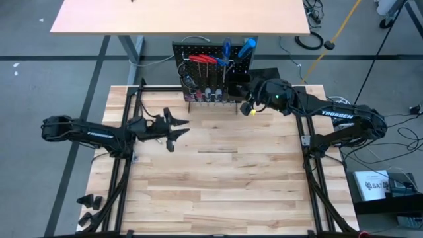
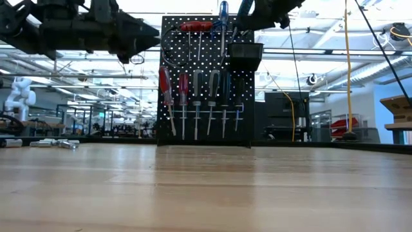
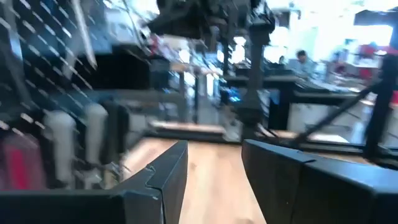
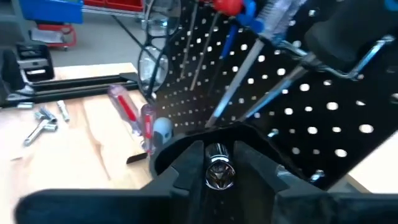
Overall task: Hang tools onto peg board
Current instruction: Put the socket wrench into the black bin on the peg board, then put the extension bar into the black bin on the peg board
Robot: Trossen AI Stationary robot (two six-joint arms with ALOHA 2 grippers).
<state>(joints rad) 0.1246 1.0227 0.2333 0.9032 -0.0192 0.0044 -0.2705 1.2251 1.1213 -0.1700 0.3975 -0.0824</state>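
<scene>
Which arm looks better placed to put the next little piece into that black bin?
The right: its gripper hangs over the black bin on the peg board, pinching a small silver piece. The left gripper is empty, farther off.

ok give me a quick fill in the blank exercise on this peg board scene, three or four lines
1. The right gripper is over the square black ____ on the peg board.
2. Between that gripper's fingers sits a small ____ metal piece.
3. The left gripper is away from the board with its jaws ____ and nothing in them.
4. On the tabletop beside the board lie loose metal pieces of ____ colour.

Missing words: bin; silver; open; silver
</scene>
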